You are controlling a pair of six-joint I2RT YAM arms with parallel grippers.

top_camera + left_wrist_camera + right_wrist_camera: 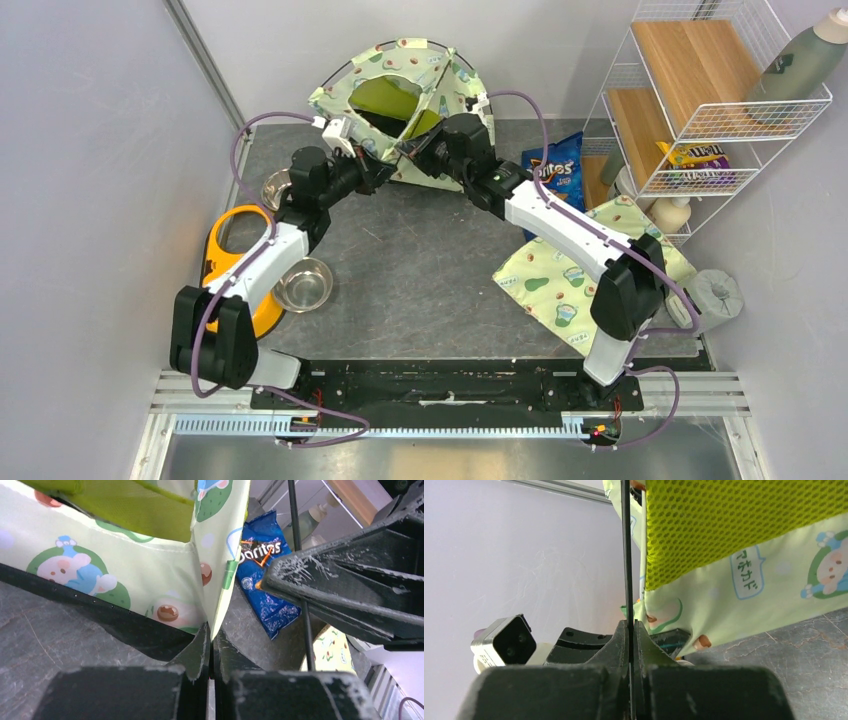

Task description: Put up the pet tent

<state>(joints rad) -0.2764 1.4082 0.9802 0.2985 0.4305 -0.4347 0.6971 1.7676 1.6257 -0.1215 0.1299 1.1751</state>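
Observation:
The pet tent point(400, 100) stands at the back middle of the table, a cream-green avocado-print dome with lime panels and thin black poles. My left gripper point(378, 172) is at its front left corner, shut on the corner edge of the tent fabric point(220, 615). My right gripper point(420, 150) is at the tent's front, shut on a thin black pole point(626, 555) that runs straight up beside the lime mesh point(734, 525). In the left wrist view the right gripper's black body point(360, 585) fills the right side, with the pole point(300, 580) passing it.
A flat avocado-print pad point(560, 280) lies at the right under the right arm. A blue Doritos bag point(555, 170) lies behind it. A wire shelf rack point(700, 90) stands at the back right. Two steel bowls point(303, 285) and an orange bowl stand are at the left.

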